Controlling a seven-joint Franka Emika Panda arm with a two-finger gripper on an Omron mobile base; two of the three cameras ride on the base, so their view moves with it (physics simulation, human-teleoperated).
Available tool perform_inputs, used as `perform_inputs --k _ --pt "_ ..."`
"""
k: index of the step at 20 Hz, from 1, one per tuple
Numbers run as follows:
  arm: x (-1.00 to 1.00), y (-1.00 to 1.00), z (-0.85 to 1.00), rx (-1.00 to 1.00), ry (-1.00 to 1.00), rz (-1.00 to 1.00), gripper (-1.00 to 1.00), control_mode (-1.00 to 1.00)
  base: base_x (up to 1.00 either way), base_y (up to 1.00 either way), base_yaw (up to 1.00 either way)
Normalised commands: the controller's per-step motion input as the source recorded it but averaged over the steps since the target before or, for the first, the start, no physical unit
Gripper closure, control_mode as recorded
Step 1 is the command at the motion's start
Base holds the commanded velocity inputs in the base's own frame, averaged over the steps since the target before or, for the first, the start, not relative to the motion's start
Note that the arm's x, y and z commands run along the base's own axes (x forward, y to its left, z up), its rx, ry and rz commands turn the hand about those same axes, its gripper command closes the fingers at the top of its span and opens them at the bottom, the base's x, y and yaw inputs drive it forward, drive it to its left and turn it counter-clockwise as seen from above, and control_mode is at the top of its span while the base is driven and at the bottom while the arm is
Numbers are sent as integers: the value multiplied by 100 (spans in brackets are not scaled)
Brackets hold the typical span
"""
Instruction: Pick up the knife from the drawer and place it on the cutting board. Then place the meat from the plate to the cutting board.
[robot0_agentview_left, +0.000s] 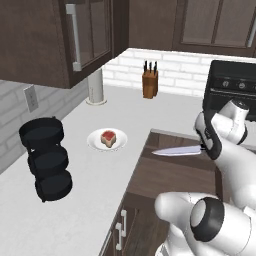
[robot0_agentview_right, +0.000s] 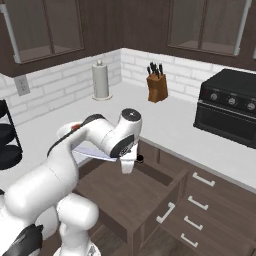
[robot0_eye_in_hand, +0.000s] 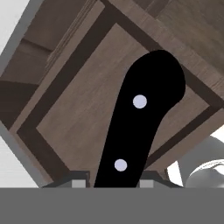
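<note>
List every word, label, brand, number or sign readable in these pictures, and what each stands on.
None can be read.
The black oven: round knobs on its panel, with no legible marks.
The knife handle: two pale rivets, no brand.
The knife block, paper towel roll, wall outlet and plate: no print visible.

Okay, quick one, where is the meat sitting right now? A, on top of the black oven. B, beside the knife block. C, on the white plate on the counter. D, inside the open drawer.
C: the meat lies on the white plate on the counter, left of the open drawer, while the knife is up in the gripper.
</note>
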Motion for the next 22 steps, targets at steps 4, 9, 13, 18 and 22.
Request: perform_inputs --k 4,9,13,18,22 --pt "-18 12 45 8 -3 0 100 -100 0 0 0" --pt "-11 28 50 1 -6 0 100 -100 0 0 0" --pt "-17 24 34 -2 -6 0 100 -100 0 0 0" --pt "-5 6 4 -2 -2 0 100 100 -42 -1 -2" --pt "0 0 0 0 0 0 100 100 -98 -52 -8"
